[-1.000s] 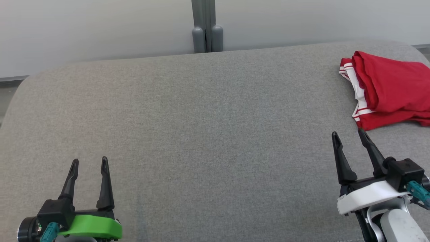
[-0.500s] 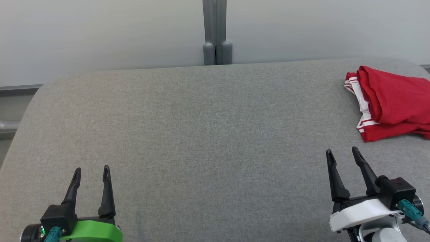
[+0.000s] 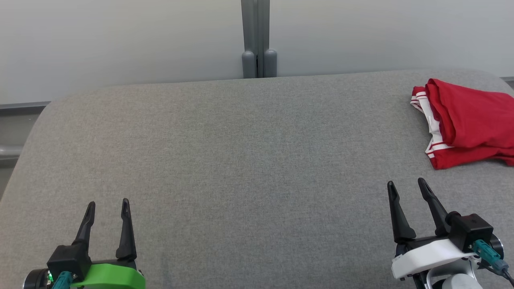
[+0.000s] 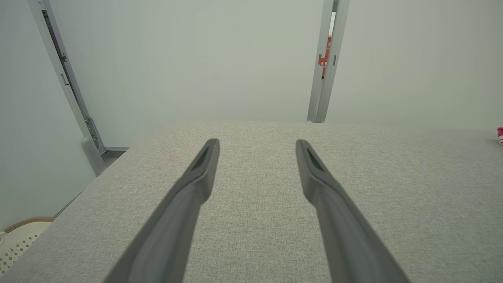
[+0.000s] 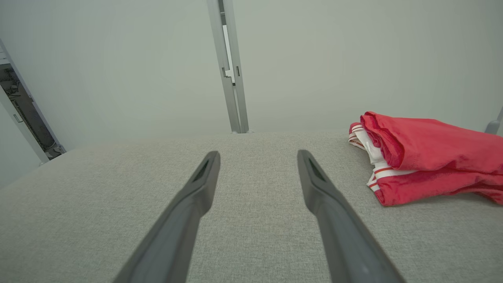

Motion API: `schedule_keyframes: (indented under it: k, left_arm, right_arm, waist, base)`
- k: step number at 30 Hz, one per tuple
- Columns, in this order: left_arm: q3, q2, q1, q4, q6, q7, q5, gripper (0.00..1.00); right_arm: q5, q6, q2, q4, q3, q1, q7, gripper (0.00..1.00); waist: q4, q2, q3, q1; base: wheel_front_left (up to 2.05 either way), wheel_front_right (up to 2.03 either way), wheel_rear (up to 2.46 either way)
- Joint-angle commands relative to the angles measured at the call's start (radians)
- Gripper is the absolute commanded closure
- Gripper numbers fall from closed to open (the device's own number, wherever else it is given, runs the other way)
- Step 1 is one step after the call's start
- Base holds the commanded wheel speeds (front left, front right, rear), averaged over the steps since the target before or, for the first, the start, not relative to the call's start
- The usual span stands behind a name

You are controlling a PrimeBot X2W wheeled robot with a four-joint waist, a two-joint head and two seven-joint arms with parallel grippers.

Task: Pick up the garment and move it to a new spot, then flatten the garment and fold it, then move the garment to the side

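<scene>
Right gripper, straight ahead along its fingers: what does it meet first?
Probably nothing: the right gripper points over bare grey cushion toward the wall; the red garment lies off to its right.

Garment (image 3: 470, 120) — soft red cloth, matt; couch (image 3: 241, 160) — grey woven fabric, slightly rough; fingers (image 3: 126, 228) matt black plastic.

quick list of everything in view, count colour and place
garment: one, red with white striped trim, folded, far right of the surface
padded surface: one, grey fabric, across the head view
upright post: one, grey, behind the surface's far edge, centre
wall panels: two, pale, either side of the post
left tool: one, dark fingers, green mount, lower left, open, empty
right tool: one, dark fingers, white mount, lower right, open, empty, short of the garment
</scene>
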Motion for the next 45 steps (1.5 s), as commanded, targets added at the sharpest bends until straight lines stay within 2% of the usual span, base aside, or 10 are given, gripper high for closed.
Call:
schedule_keyframes:
  k: [1,13,14,19,45]
  left_arm:
    - [0.002,0.002,0.001,0.003,-0.002,0.0,0.001,0.0]
    - [0.004,0.001,0.003,0.009,-0.002,0.0,-0.009,0.0]
    - [0.001,0.0,0.0,0.007,0.0,0.0,-0.006,1.0]
    - [0.002,-0.007,0.002,0.052,0.0,0.006,-0.02,1.0]
    - [0.008,-0.005,-0.042,0.047,-0.001,0.124,-0.49,1.0]
  right_arm:
    - [-0.003,-0.001,0.0,0.004,-0.003,0.006,-0.003,0.0]
    - [0.003,-0.001,0.003,0.013,0.006,0.005,-0.003,0.0]
    - [0.001,0.0,0.003,0.011,0.005,0.0,0.0,1.0]
    - [0.016,0.0,0.013,0.048,0.011,0.014,0.004,1.0]
    - [0.472,0.0,0.016,0.069,-0.031,-0.034,0.109,1.0]
  waist:
    - [0.001,0.0,0.0,0.0]
    - [0.005,0.0,-0.004,0.0]
    - [0.005,0.0,-0.004,0.0]
    - [0.005,0.0,-0.004,0.0]
    - [-0.007,0.0,0.0,0.0]
  base:
    - [0.0,0.0,0.0]
    - [0.0,0.0,0.0]
    - [0.0,0.0,0.0]
    - [0.0,0.0,0.0]
    - [0.0,0.0,0.0]
